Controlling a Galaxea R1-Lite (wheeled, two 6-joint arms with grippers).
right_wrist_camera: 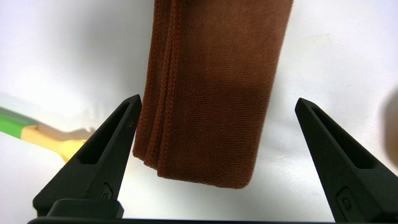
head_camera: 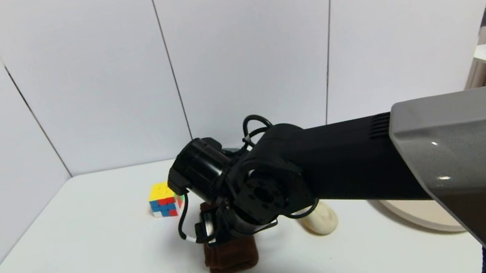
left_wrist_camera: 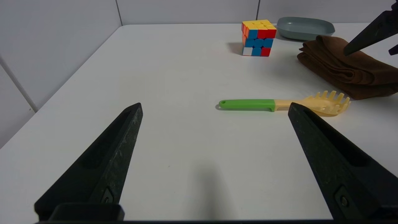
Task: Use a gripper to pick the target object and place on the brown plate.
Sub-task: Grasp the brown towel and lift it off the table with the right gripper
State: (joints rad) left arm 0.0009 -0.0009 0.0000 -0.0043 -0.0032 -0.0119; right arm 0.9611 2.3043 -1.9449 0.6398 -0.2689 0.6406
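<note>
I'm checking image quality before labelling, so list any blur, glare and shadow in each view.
Right wrist view: the green-handled yellow pasta spoon is smeared and the cream oval lump soft, while the dark brown folded towel is sharp between the open right gripper. Head view: glare spots on the grey arm shell, shadow under it. Left wrist view: sharp; faint shadow below the open left gripper.

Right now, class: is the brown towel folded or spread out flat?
Folded. The brown towel shows stacked layered edges along one side, lying as a compact bundle on the table, between the open right gripper fingers.
</note>
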